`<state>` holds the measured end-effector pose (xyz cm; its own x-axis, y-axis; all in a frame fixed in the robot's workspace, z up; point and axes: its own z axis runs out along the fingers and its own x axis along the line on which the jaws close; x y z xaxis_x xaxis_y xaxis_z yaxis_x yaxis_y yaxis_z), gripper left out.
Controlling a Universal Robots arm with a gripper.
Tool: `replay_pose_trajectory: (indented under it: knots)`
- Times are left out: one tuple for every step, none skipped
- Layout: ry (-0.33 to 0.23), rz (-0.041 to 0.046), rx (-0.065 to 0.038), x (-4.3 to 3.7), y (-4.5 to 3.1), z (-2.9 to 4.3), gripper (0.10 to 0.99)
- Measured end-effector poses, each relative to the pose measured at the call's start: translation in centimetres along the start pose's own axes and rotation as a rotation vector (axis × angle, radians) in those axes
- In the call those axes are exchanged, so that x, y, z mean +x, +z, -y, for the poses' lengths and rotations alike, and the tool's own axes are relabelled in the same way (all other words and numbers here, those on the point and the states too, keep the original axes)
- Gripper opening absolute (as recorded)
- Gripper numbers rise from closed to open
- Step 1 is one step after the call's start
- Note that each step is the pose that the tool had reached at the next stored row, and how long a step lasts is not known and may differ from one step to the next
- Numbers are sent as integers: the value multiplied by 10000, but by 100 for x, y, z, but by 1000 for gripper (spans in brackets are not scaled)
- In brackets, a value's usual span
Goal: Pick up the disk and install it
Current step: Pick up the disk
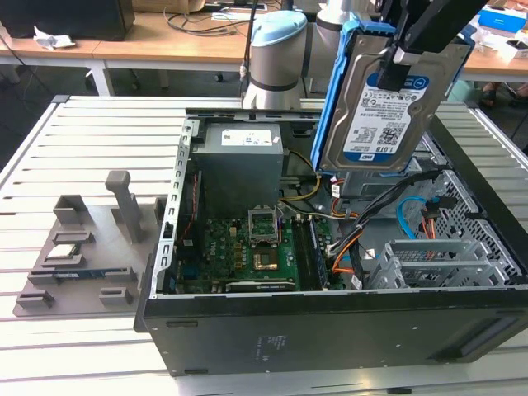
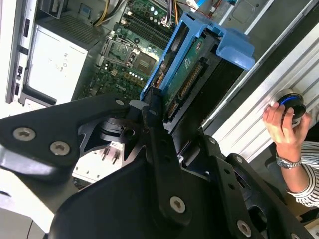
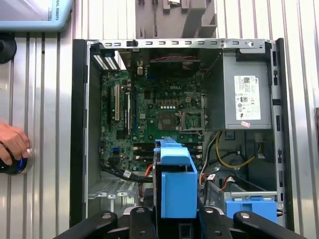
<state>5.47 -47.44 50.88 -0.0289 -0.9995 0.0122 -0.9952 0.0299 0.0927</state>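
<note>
Tool (image 1: 394,73): I see it clamped shut on the disk (image 1: 373,124), held on edge.
Case (image 1: 330,330): open, motherboard (image 1: 247,252) showing, directly below my tool.

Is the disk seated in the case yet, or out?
Out. The pincer holds the disk on edge above the open case, not in any bay.

I record the disk (image 1: 375,107) as dull silver metal with a smooth paper label (image 1: 396,115) and smooth blue plastic rails (image 1: 337,99); gripper (image 3: 178,220) matt black; table (image 1: 82,132) ribbed bare metal.
</note>
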Motion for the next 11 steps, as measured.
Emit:
replay_pose_trajectory:
  knots:
    - [-1,0,0,15,1,1,361]
    - [0,1,0,26,2,1,361]
    - [0,0,0,43,2,1,361]
    - [0,0,0,55,3,2,361]
    - [0,0,0,68,4,2,361]
    - [0,0,0,81,5,3,361]
    - [0,0,0,102,6,3,361]
    - [0,0,1,122,7,4,361]
    - [0,0,0,140,8,5,361]
    - [0,0,0,163,9,5,361]
    - [0,0,0,185,10,6,361]
